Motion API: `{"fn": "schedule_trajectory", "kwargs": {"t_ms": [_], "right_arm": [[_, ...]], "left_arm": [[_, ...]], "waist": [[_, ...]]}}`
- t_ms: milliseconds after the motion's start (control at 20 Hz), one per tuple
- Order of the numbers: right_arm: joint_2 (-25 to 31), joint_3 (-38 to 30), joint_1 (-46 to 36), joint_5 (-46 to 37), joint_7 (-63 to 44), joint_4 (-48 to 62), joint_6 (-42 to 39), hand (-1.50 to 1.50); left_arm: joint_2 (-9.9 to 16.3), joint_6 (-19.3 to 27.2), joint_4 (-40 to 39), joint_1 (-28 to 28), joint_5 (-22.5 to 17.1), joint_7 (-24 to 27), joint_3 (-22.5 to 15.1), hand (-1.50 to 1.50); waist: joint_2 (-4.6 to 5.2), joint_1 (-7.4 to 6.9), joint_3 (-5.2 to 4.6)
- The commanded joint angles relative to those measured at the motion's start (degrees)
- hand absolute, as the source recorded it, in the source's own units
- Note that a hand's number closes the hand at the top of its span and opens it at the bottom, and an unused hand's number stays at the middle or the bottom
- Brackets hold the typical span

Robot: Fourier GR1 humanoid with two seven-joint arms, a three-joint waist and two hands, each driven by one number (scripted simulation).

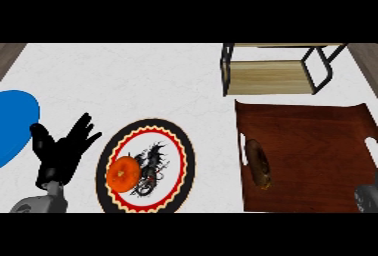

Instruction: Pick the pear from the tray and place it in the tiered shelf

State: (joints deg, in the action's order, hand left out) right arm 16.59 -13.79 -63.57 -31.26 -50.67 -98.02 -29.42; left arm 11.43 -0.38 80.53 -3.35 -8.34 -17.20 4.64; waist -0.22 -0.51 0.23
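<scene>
At the far left of the bench (148, 75) lies a blue thing (13, 122), cut by the edge. Beside it the left robot hand (63, 150) rests with fingers spread, grasping nothing. Next comes a round plate (118, 200) that carries an orange fruit (122, 172). To the right, the brown tray (310, 135) holds the pear (258, 162) near its left rim – not yet touched. Above it stands the tiered shelf (269, 75). Only a grey forearm (365, 198) shows at the right edge; its robot hand is out of view. The picking seems not begun – next, the right arm must reach the pear.
</scene>
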Motion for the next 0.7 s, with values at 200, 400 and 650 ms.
{"fn": "schedule_trajectory", "kwargs": {"t_ms": [200, 400, 650], "right_arm": [[8.2, -3.6, -9.6, -0.2, 5.9, 18.1, 1.3, 1.50], [10.5, -2.6, -9.2, -1.0, 13.5, 27.2, 1.9, 1.50], [12.0, 0.3, -11.1, -4.1, 22.1, 37.0, 4.7, 1.50]], "left_arm": [[0.7, -2.7, -6.0, 0.0, -0.4, 1.4, 1.0, 0.00], [-0.4, 0.6, 0.7, 0.4, 0.5, -3.1, 0.0, 0.00], [-2.4, 2.0, -0.9, -1.7, 2.6, -3.1, -2.1, 0.00]], "waist": [[0.44, -0.14, -0.30], [0.44, -0.61, -0.24], [0.64, -0.66, -0.26]]}}
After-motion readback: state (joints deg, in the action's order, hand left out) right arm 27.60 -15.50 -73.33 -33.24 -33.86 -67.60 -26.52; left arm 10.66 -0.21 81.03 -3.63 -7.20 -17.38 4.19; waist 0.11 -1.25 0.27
